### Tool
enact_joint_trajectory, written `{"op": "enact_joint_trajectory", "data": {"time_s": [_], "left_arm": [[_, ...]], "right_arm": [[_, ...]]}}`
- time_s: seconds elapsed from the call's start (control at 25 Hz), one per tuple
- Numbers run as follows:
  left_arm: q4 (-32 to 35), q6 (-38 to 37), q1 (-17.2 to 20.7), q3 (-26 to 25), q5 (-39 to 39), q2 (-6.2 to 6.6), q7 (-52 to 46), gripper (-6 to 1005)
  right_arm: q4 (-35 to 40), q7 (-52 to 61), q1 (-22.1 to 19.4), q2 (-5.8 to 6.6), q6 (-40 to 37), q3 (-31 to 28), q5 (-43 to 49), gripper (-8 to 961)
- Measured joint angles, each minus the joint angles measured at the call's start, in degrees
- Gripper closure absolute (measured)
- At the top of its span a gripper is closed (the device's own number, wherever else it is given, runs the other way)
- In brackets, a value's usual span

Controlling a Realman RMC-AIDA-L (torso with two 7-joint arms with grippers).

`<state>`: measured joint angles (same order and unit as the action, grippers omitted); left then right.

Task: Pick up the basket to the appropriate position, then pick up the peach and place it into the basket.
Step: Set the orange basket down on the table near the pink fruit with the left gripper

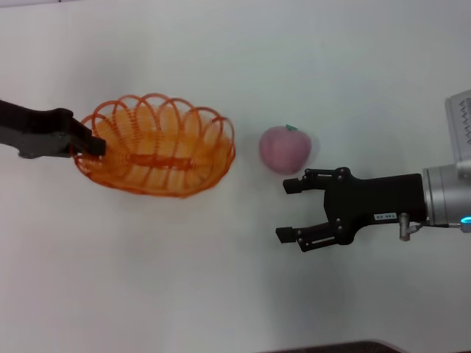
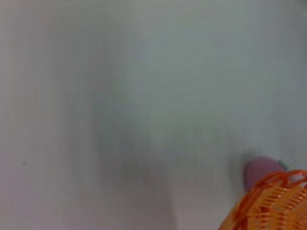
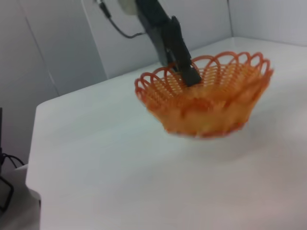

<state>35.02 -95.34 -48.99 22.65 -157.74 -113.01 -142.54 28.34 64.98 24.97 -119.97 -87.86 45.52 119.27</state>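
Note:
The orange wire basket (image 1: 158,147) sits left of centre, tilted and lifted a little off the white table. My left gripper (image 1: 94,146) is shut on its left rim. The basket also shows in the right wrist view (image 3: 211,98) with the left gripper (image 3: 189,76) clamped on its rim, and in the left wrist view (image 2: 273,203). The pink peach (image 1: 284,148) lies on the table to the right of the basket; part of it shows in the left wrist view (image 2: 261,171). My right gripper (image 1: 291,209) is open, just in front of and right of the peach, not touching it.
The white table (image 1: 221,279) spreads all around. A white and grey device (image 1: 460,125) stands at the right edge. In the right wrist view the table's edge (image 3: 36,143) and a wall behind it show.

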Motion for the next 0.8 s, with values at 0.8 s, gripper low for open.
{"op": "enact_joint_trajectory", "data": {"time_s": [0.8], "left_arm": [[10.6,8.4,8.8,1.5,5.4,-11.12,-1.5,934]], "right_arm": [[-2.4,-0.4,0.6,-0.08,1.4,0.3,-0.5,24]]}}
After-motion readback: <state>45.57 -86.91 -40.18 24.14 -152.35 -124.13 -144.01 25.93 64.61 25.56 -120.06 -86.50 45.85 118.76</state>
